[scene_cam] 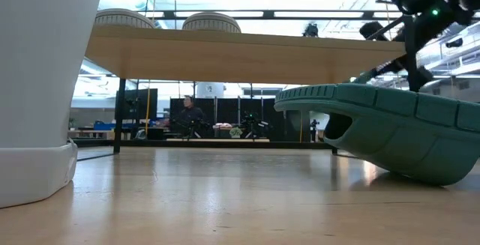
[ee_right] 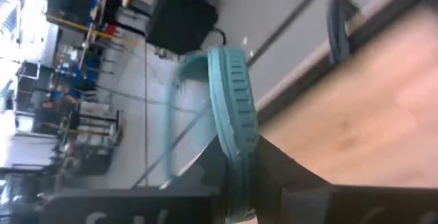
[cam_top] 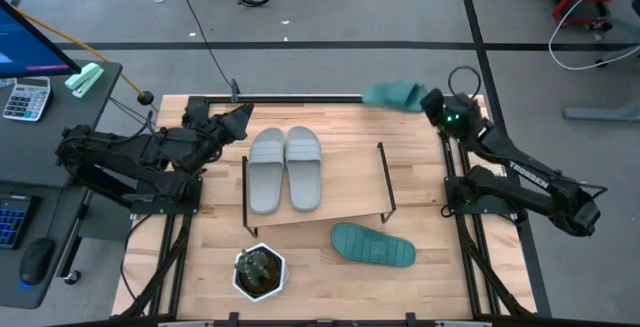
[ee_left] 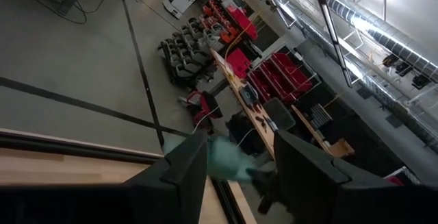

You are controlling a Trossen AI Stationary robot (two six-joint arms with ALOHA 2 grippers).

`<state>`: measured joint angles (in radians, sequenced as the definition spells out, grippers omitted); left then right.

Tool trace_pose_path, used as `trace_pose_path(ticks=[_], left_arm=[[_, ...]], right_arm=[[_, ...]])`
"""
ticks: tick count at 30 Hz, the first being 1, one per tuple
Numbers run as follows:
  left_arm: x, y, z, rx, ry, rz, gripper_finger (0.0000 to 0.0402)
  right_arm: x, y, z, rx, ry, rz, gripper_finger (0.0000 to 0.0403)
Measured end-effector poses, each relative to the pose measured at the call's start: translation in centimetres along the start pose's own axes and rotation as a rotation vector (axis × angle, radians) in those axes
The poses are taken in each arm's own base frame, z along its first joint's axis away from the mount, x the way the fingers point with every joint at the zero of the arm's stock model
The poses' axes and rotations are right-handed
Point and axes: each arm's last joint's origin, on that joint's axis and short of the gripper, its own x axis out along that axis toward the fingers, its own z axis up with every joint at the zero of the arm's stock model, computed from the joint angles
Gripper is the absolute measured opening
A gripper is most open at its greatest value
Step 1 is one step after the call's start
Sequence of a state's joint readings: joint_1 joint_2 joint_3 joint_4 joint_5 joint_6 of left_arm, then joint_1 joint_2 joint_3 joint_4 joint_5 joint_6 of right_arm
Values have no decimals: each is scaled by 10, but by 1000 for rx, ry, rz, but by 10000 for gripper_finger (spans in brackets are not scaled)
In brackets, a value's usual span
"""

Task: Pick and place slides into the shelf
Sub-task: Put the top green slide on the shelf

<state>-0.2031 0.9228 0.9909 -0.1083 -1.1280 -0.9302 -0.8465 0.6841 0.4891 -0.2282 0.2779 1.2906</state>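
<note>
Two light grey slides (cam_top: pixel 285 167) lie side by side, soles down, on the left half of the shelf's wooden board (cam_top: pixel 350 182). One teal slide (cam_top: pixel 372 245) lies on the table near the shelf's front right; in the low view (scene_cam: pixel 390 132) its ridged sole is up and it rests on its strap. My right gripper (cam_top: pixel 432 102) is shut on the other teal slide (cam_top: pixel 393 94) above the table's far right edge. My left gripper (cam_top: pixel 243 117) is open and empty above the table's far left part, beside the shelf's far left corner. My right gripper pinches the teal slide's sole by its ribbed rim (ee_right: pixel 239 131) between its two fingers (ee_right: pixel 205 176). The fingers reach about level toward the table's left. The slide stands on edge in the hold, sticks out past the fingertips, and is lifted clear of the table.
A small potted plant in a white pot (cam_top: pixel 260 272) stands at the near left of the table. The shelf's right half (cam_top: pixel 355 167) is bare. Thin black frame legs (cam_top: pixel 384 182) stand at the shelf's corners. A desk with a calculator (cam_top: pixel 25 97) is left of the table.
</note>
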Motion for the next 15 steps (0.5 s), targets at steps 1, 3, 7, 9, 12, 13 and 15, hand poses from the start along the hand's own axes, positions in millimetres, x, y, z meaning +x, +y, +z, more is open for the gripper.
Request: trace_pose_path(ticks=[1,3,7,9,12,13,15], left_arm=[[0,0,0,0,-2,1,172],[1,0,0,0,-3,2,173],[1,0,1,-1,-5,3,172],[1,0,1,-1,-4,3,172],[1,0,0,0,0,-1,174],[1,0,0,-1,1,-1,173],[1,0,0,-1,2,-2,172]], right_arm=[[-3,9,4,-20,-12,28,40],[-13,34,14,-40,-48,128,40],[-28,68,27,-122,-52,251,40],[-36,85,32,-199,-31,335,40],[-49,110,40,-299,31,450,40],[-51,116,41,-321,60,474,40],[-56,130,45,-350,142,541,40]])
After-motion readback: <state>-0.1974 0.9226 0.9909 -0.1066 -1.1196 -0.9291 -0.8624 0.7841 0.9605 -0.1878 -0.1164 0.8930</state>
